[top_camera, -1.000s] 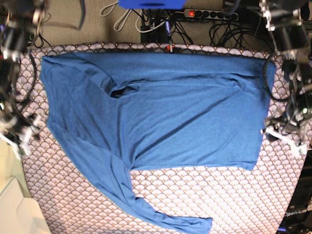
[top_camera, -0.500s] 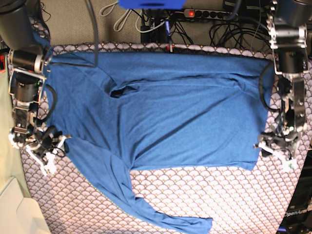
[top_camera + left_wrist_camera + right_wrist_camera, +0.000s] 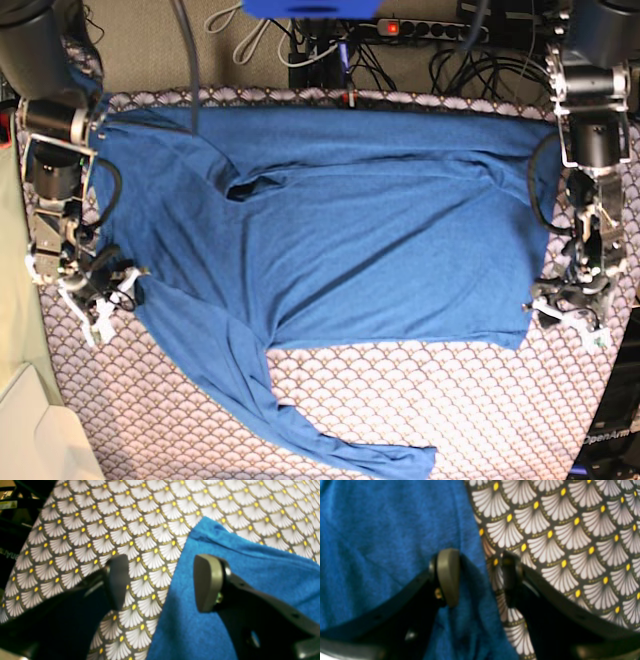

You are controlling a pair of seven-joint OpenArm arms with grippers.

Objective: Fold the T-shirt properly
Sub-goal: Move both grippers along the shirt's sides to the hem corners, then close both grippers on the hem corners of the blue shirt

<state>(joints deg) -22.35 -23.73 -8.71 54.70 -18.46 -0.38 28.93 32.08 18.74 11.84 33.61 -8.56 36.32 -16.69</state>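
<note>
The blue T-shirt [image 3: 350, 230] lies spread flat on the scallop-patterned table cover [image 3: 450, 400], with one long sleeve [image 3: 330, 440] trailing toward the front edge. My left gripper [image 3: 565, 312] is at the shirt's lower right corner. In the left wrist view this gripper [image 3: 162, 582] is open and straddles the shirt's edge [image 3: 250, 567], one finger [image 3: 207, 582] over the fabric and the other over the cover [image 3: 100, 517]. My right gripper [image 3: 108, 300] is at the shirt's left edge. There it [image 3: 478, 580] is open, with the hem of the shirt [image 3: 382, 530] between its fingers.
A power strip with cables [image 3: 430, 30] lies on the floor behind the table. A pale box-like object [image 3: 30, 430] stands at the front left. The cover [image 3: 570, 530] reaches the table's edges close to both arms.
My right arm has swung in from the left to the shirt's left edge, and its jaws are as far open as before. My left gripper has settled lower at the shirt's right corner.
</note>
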